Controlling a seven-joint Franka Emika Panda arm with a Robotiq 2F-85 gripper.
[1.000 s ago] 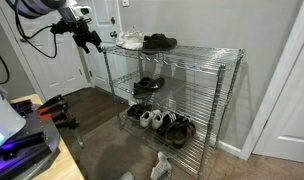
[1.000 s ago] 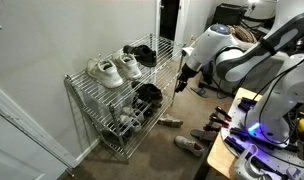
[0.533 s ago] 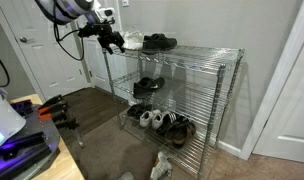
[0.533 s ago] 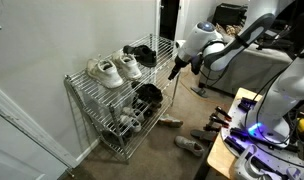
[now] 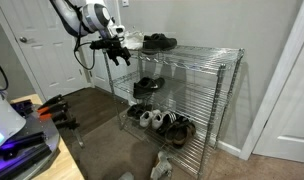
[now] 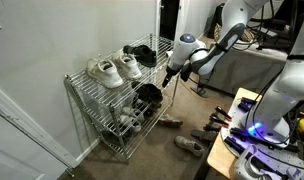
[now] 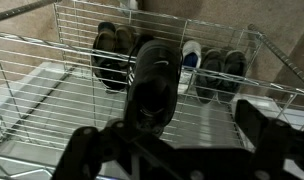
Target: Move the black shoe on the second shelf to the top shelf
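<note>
- On the second shelf (image 5: 192, 97) of the metal rack sits the black shoe (image 5: 147, 86). It is toward the left part of that shelf in an exterior view, and nothing is holding it.
- Up by the left end of the rack hangs the gripper (image 5: 117, 52), about level with the top shelf (image 5: 207, 52). It is well apart from the shoe.
- In the wrist view its two fingers (image 7: 92, 150) are spread wide, with nothing between them.
- I think this is the reaching step. The shoe has not been grabbed or lifted.
- Next, I think the gripper needs to come lower and go in from the open front, between the two shelves. There it can close on the shoe.
- The gap between the shelves looks tight, so the fingers could bump the wires or the corner post.
- The top shelf has white sneakers (image 5: 130, 41) and another black shoe (image 5: 159, 42) on its left half. The right half looks bare, so I think that is a good place to put the shoe.
- The shoe is mostly black. It looks like an ordinary low-top sneaker, with a normal sole and a low back.
- In the wrist view it lies lengthways in the middle, with more shoes on the shelf below showing through the wires.
- It looks soft at the top, so I think a pinch at the ankle opening could work.
</note>
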